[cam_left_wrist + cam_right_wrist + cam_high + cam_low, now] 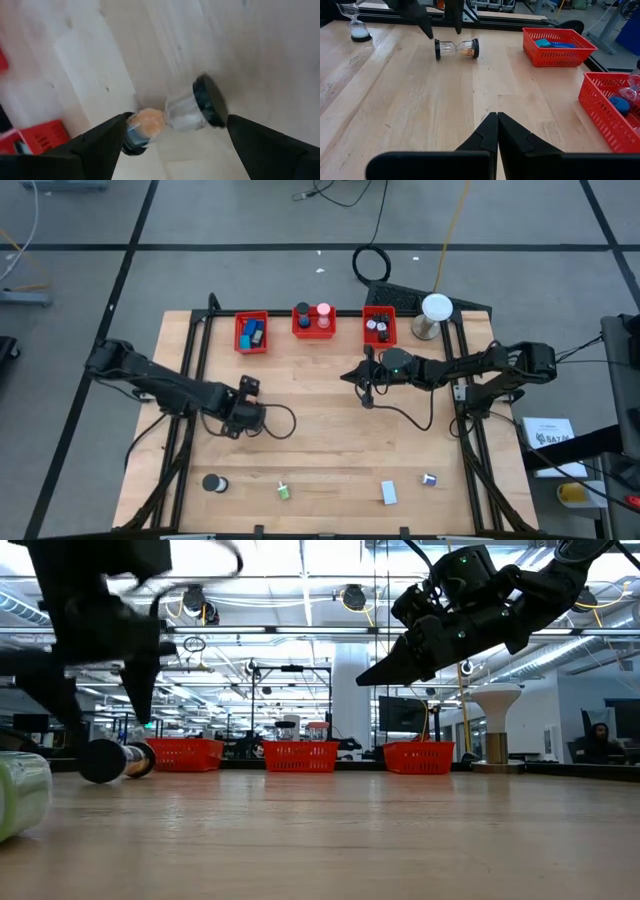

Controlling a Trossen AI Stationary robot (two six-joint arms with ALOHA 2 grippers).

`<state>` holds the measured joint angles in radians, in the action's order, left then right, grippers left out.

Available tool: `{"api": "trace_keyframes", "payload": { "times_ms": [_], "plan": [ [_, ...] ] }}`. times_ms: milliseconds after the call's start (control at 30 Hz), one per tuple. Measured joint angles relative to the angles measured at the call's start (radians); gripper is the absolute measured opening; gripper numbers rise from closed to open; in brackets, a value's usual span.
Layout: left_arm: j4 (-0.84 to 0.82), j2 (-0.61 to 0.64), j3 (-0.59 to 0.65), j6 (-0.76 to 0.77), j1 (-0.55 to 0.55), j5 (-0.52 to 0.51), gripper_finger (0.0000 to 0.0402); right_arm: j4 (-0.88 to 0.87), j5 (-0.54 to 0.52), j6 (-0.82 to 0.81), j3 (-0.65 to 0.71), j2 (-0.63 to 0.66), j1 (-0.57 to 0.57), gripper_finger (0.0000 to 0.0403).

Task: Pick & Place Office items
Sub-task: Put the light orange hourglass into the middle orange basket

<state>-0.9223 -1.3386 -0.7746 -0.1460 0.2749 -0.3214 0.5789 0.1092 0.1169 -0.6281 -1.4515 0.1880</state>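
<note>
I have the left gripper (240, 423) low over the tabletop (320, 470) left of centre, fingers (95, 145) spread wide, holding nothing. Between them, seen from the left wrist, lies an hourglass (172, 115) on its side: clear glass bulbs, black end caps, orange sand gathered toward one end. From the right wrist view the same hourglass (456, 49) rests flat on the wood just beneath the left arm's fingertips, apart from them as far as I can tell.

The right gripper (362, 378) hangs raised above the tabletop just right of centre, in front of the right-hand red bin (379, 327), its fingers (495, 135) pressed together on nothing.

Room to move looks good. The middle of the wood between the two arms is bare. Three red bins stand in a row along the far edge: the left one (251, 333) holds blue blocks, the middle one (312, 322) a pink and a dark piece, the right one dark round pieces. A white lamp-like dome (435, 314) stands at the far right corner.

Near the front edge lie four loose items well apart from one another: a black-capped hourglass (213, 483) at the left, a green bit (284, 491), a white block (389, 494) and a small blue-and-white piece (429, 479).
</note>
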Motion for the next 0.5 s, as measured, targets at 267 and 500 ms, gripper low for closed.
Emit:
{"api": "trace_keyframes", "payload": {
  "times_ms": [267, 500],
  "plan": [
    [0.005, -0.169, 0.002, -0.156, -0.036, -0.041, 0.0353, -0.001, 0.000, 0.002, 0.000, 0.000, 0.000, 0.0000],
    [0.027, -0.237, 0.002, -0.193, -0.041, -0.047, 0.0298, -0.003, 0.000, 0.003, 0.000, 0.000, 0.000, 0.0000]
  ]
}}
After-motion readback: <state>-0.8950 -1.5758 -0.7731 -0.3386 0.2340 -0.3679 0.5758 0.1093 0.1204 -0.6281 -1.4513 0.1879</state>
